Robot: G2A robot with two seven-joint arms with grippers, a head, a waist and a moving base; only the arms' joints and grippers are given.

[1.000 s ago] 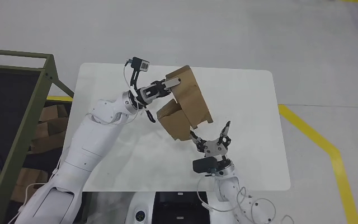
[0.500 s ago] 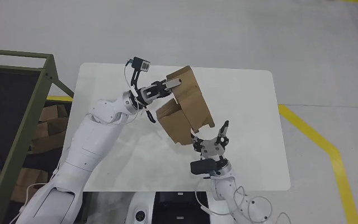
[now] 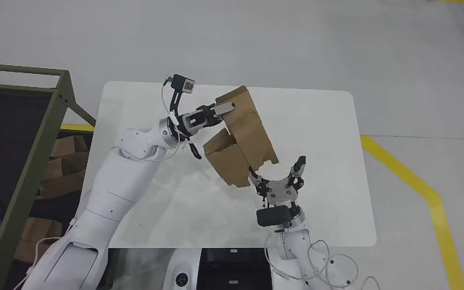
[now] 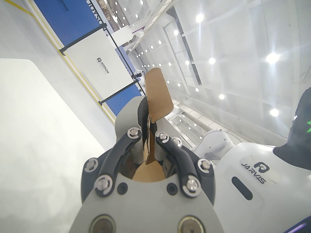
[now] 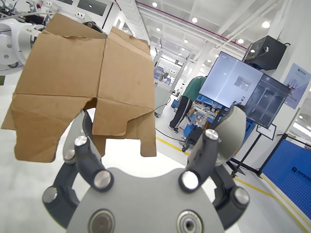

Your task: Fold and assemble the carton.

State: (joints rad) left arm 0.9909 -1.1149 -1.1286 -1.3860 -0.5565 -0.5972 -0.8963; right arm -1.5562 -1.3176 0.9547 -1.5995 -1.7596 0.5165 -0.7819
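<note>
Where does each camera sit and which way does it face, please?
Top view: above the arms, looking down at the table and carton; the left arm and right arm show.
Left wrist view: on the left wrist, looking along the left end effector, shut on a carton flap, up toward the ceiling.
Right wrist view: on the right wrist, looking past the open right end effector at the carton's panels.
Shared: all three show the carton; the top view also shows both end effectors.

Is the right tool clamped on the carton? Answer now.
No, the right tool stands wide open, its jaws spread far apart, not closed on the carton.
</note>
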